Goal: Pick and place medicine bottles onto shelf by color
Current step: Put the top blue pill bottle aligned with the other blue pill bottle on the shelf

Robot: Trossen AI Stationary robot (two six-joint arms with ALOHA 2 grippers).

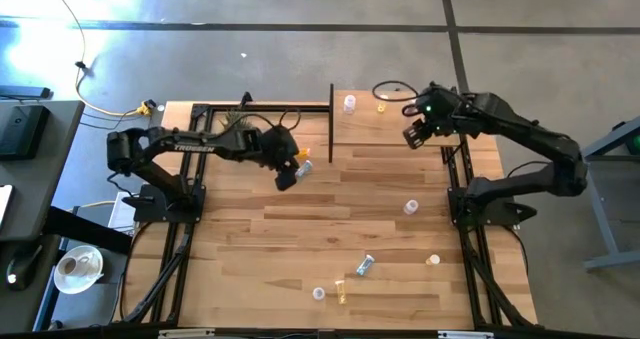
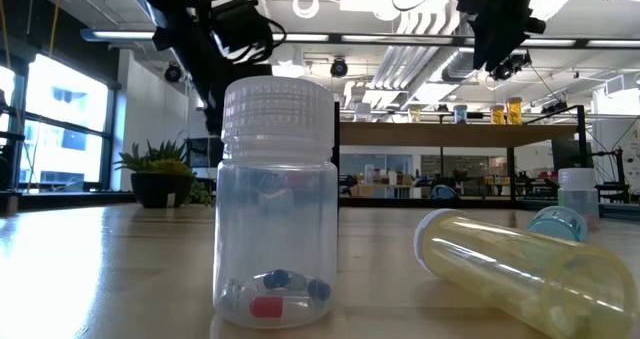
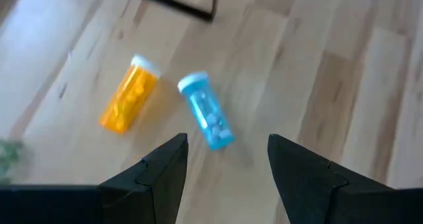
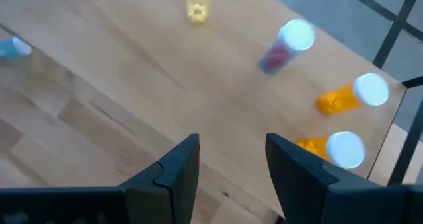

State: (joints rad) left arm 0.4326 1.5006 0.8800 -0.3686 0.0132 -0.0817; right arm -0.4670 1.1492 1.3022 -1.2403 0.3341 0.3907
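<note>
Pincers both stand open and empty: left pincer [image 3: 226, 164] above an orange bottle [image 3: 128, 96] and blue bottle [image 3: 207, 119] lying on the bench [image 1: 300, 229], right pincer [image 4: 231, 159] over the shelf [image 1: 385, 131].

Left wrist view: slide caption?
Open left gripper hovering above an orange pill bottle and a blue pill bottle, both lying on the planked wooden tabletop.

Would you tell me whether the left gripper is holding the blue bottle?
No; the blue bottle lies on the table beyond the open, empty fingers of the left gripper.

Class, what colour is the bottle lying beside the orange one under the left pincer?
Blue, with a white cap. The left wrist view shows it best.
</note>
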